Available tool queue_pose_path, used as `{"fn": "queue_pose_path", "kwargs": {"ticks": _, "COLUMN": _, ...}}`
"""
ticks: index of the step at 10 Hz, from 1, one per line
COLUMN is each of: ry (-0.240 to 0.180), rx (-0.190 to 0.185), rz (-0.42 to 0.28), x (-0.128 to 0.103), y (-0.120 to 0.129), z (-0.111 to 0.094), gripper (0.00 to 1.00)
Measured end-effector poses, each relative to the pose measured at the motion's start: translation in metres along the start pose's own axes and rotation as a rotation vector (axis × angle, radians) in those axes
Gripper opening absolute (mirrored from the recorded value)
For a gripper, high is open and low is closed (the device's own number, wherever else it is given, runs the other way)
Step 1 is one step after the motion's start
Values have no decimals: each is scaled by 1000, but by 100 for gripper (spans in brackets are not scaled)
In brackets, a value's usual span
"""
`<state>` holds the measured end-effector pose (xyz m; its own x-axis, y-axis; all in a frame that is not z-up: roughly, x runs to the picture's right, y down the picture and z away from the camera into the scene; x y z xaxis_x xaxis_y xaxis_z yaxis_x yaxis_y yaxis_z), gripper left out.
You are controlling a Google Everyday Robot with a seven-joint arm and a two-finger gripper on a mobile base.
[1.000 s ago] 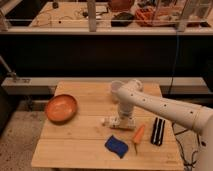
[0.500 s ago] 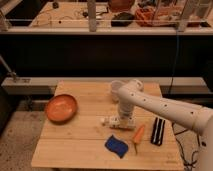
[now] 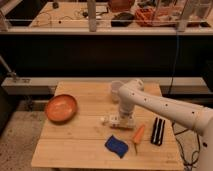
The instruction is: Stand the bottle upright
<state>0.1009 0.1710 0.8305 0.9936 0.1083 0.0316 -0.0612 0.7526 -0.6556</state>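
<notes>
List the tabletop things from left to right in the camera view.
Orange bowl, bottle on its side with the gripper shut on its right end, carrot, black object. Cup and blue sponge overlap the bottle: omitted.

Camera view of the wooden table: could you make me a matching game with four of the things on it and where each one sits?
Things:
1. bowl
2. bottle
3. carrot
4. blue cloth

Places:
A. between the blue cloth and the black bars
B. on the left part of the table
C. lying on its side mid-table, with the end effector down and closed on it
D. nearest the front edge

Pairs: 1-B, 2-C, 3-A, 4-D
</notes>
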Motion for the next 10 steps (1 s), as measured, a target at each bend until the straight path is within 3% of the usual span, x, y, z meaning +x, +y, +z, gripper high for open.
{"fn": "queue_pose_path", "kwargs": {"ticks": 4, "ry": -3, "rx": 15, "rz": -1, "x": 0, "y": -3, "z": -5, "gripper": 5}}
{"fn": "queue_pose_path", "kwargs": {"ticks": 6, "ry": -9, "rx": 13, "rz": -2, "x": 2, "y": -4, "z": -11, "gripper": 10}}
{"fn": "queue_pose_path", "kwargs": {"ticks": 8, "ry": -10, "rx": 11, "rz": -4, "x": 5, "y": -4, "z": -15, "gripper": 5}}
{"fn": "queue_pose_path", "kwargs": {"ticks": 10, "ry": -17, "rx": 11, "rz": -11, "x": 4, "y": -5, "z": -12, "gripper": 7}}
